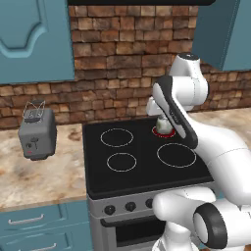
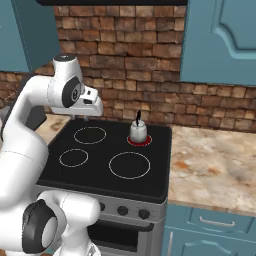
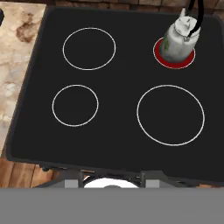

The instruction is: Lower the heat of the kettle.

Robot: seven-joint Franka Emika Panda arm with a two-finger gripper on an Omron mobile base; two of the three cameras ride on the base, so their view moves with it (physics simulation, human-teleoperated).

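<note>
Your kettle (image 2: 138,131) stands upright on the far right burner (image 3: 174,60) of the black stovetop (image 1: 147,169), and that ring glows red under it while the other three rings are plain white outlines. In the left base view the arm covers only the top of the kettle (image 1: 163,124); you get most of its body and the red rim. In the hand view the kettle (image 3: 179,37) sits at the upper right, its black handle cut off by the top edge. The gripper (image 2: 86,118) hangs above the far left part of the stovetop, well apart from the kettle; its fingers are spread apart and hold nothing, though the tips are too small to read clearly. You see the knobs (image 2: 122,210) on the stove front in a row, the left ones hidden behind the robot's body. A grey toaster (image 1: 37,132) stands on the left counter (image 1: 44,176).
</note>
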